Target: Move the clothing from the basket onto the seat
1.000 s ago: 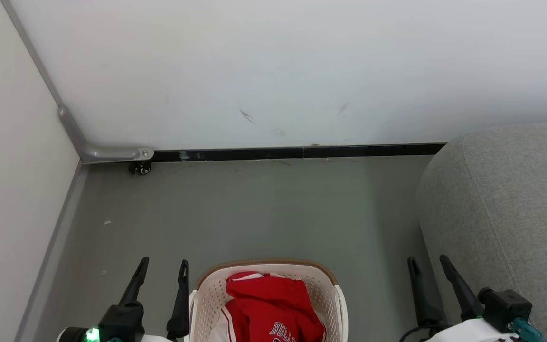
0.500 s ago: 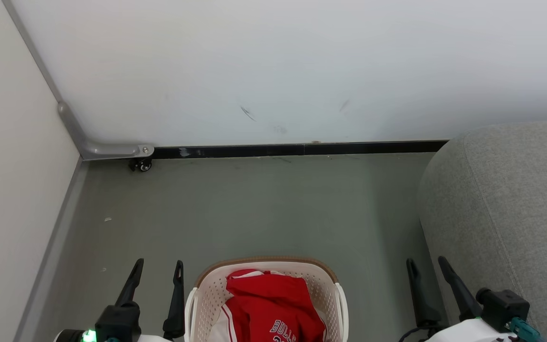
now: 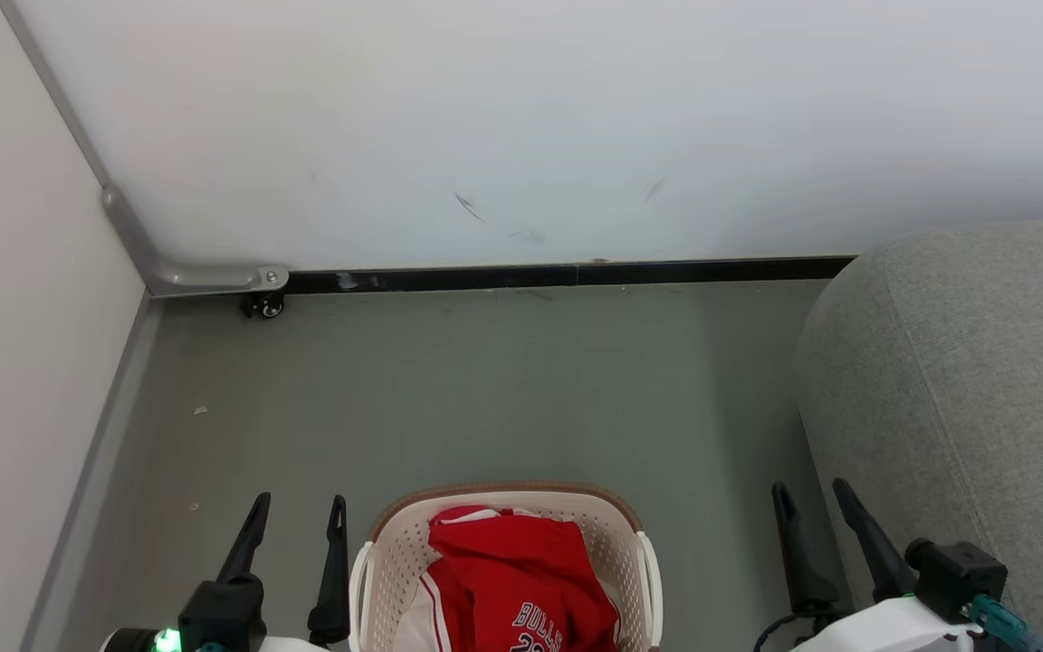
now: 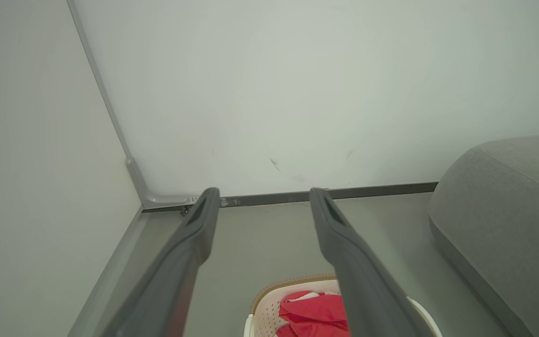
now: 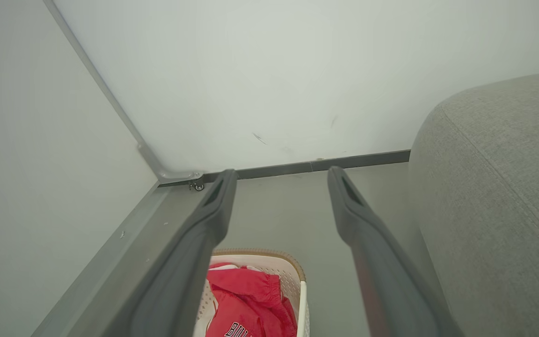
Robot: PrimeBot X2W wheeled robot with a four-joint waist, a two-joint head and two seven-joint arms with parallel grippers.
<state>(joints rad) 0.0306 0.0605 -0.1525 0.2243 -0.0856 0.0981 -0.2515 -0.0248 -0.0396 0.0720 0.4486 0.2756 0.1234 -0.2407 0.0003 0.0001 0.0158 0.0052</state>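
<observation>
Closest to you, your left gripper point(image 3: 300, 498) and right gripper point(image 3: 808, 485) both have their fingers spread wide and hold nothing, one on either side of the basket point(image 3: 503, 492) — the red clothing point(image 3: 512, 561) lies bunched inside it, its "BULLS" lettering facing up. The basket stands on the grey floor point(image 3: 485, 380), and the seat point(image 3: 965, 380) rises just to the right of your right gripper. Farther off, a black strip point(image 3: 576, 272) runs along the foot of the white wall point(image 3: 531, 118) — a small caster point(image 3: 263, 306) sits at its left end.
</observation>
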